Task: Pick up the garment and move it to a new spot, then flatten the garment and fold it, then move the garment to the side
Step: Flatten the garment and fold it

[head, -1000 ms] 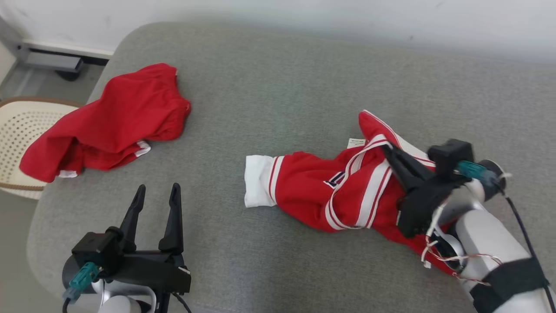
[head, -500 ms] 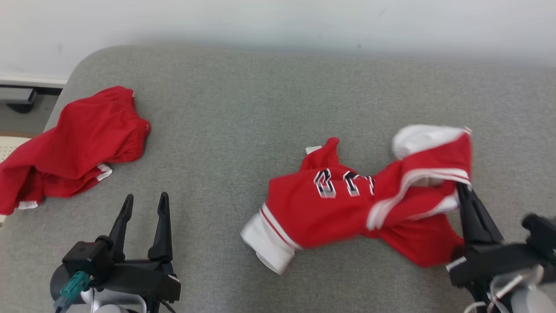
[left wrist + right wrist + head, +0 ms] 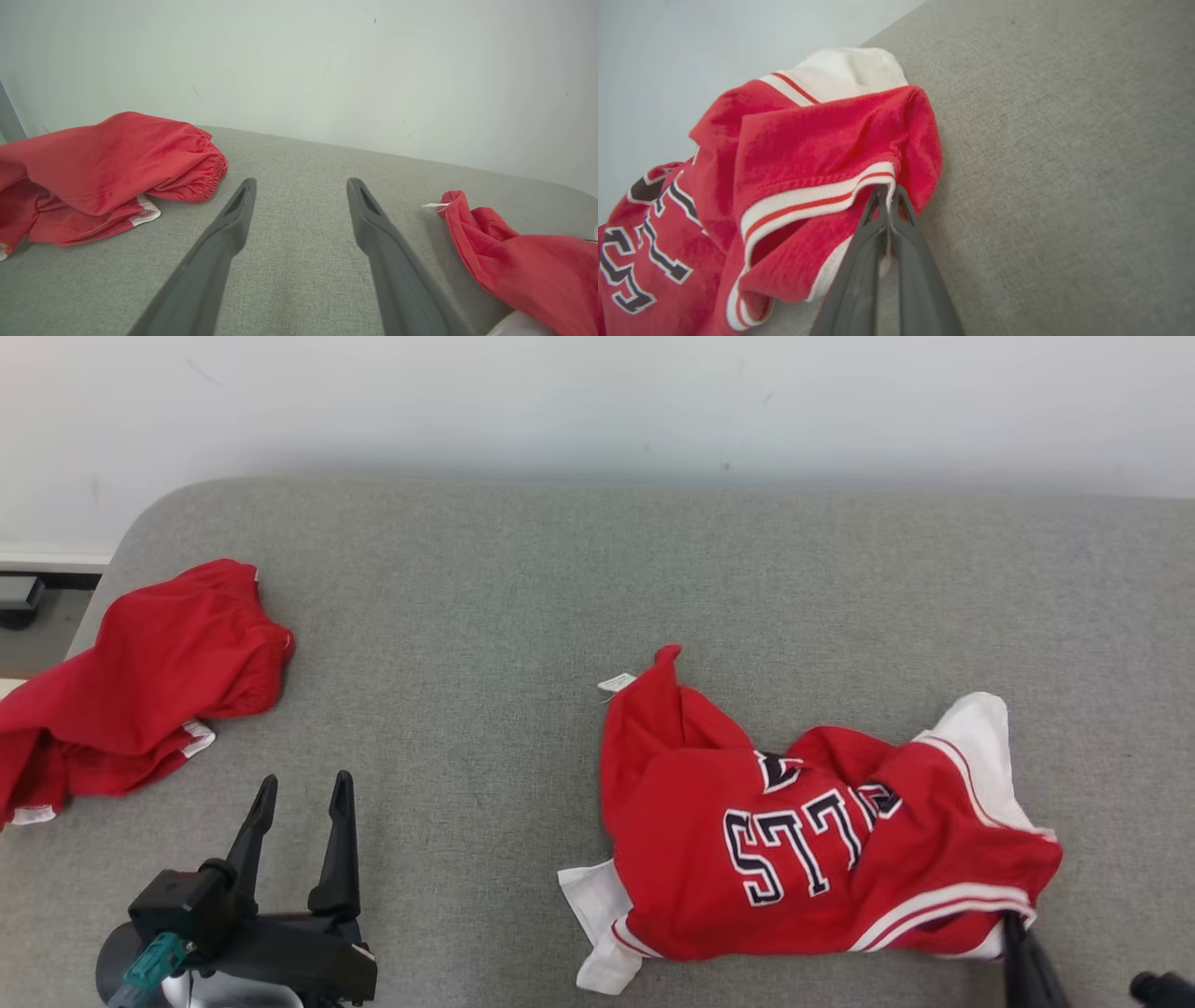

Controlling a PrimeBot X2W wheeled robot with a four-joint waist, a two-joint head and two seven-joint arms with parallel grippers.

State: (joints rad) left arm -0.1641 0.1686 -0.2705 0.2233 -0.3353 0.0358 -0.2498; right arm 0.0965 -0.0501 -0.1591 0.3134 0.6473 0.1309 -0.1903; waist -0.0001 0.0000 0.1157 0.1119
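The garment is a red jersey with white trim and dark lettering, lying rumpled on the grey padded surface at the right. My right gripper is shut on the garment's white-and-red striped edge; its tip pokes up from the bottom right corner of the head view. At the lower left my left gripper stands open above the bare surface, apart from the garment, nothing between its fingers.
A second red cloth lies bunched at the surface's left edge, also in the left wrist view. A white wall runs along the far side. The surface's left corner is rounded, with floor beyond it.
The right gripper has dragged the garment toward the near right, and it has turned over so the lettering shows. The camera has swung right. The left gripper stays open and still.
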